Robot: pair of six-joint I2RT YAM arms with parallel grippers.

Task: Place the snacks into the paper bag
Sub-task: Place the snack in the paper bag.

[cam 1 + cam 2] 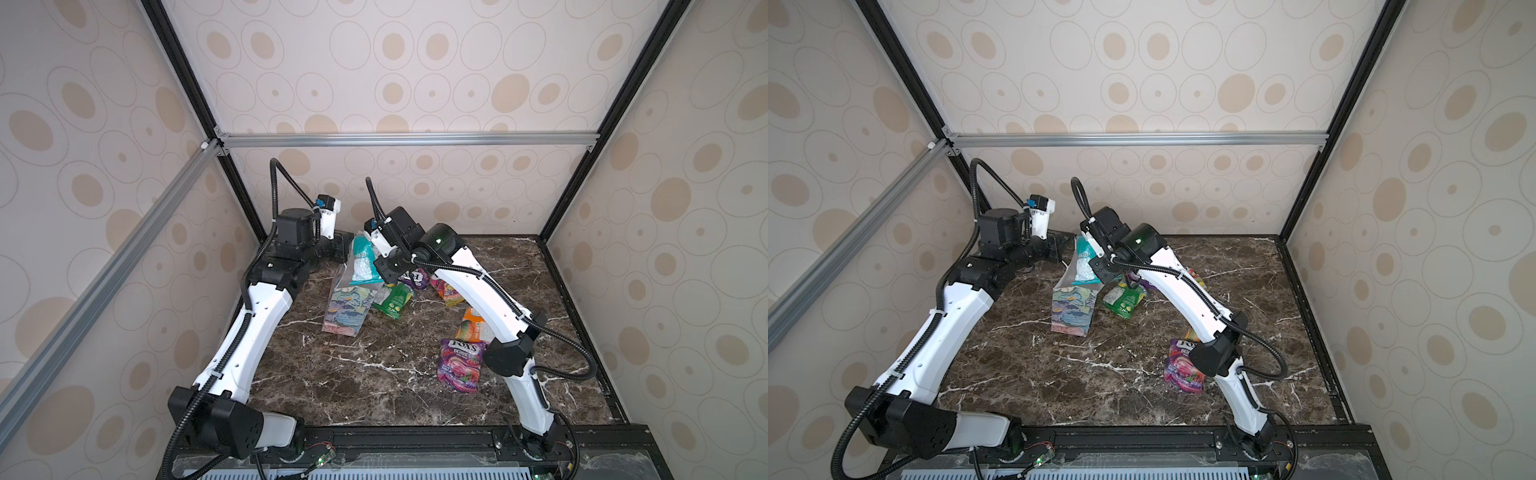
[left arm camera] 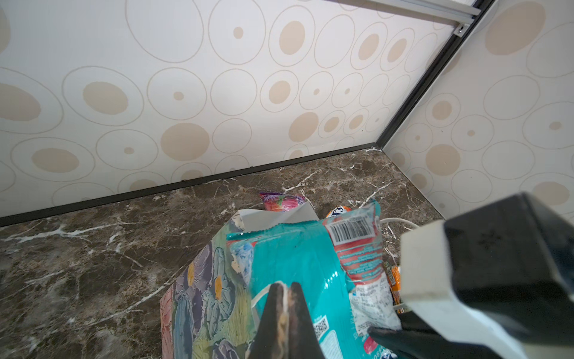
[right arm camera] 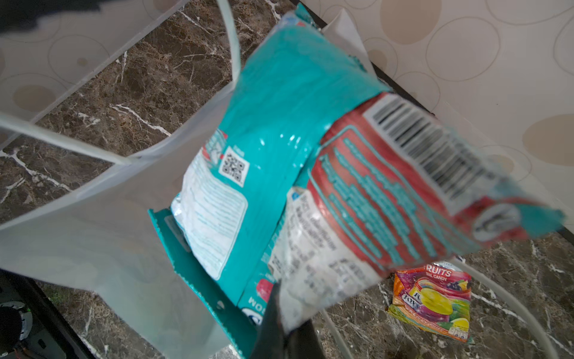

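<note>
The floral paper bag point(image 1: 347, 309) point(image 1: 1073, 309) stands upright mid-table, its mouth open. My left gripper point(image 2: 285, 287) is shut on the bag's white cord handle point(image 2: 259, 296) at the rim. My right gripper point(image 3: 289, 310) is shut on a corner of the teal-white pouch point(image 3: 279, 124) point(image 1: 363, 262), which hangs partly inside the bag's mouth. On the table lie a green pouch point(image 1: 392, 300), a purple Berries pouch point(image 1: 461, 363), a second purple pouch point(image 1: 417, 279), the red-yellow Fruits pouch point(image 3: 431, 298) and an orange pouch point(image 1: 471, 324) half under my right arm.
The dark marble table point(image 1: 374, 374) is boxed in by patterned walls at the back and on both sides. The bag stands well clear of the back wall point(image 2: 186, 140). Black rails run along the table's front edge point(image 1: 415, 436). My right arm crosses above the loose pouches.
</note>
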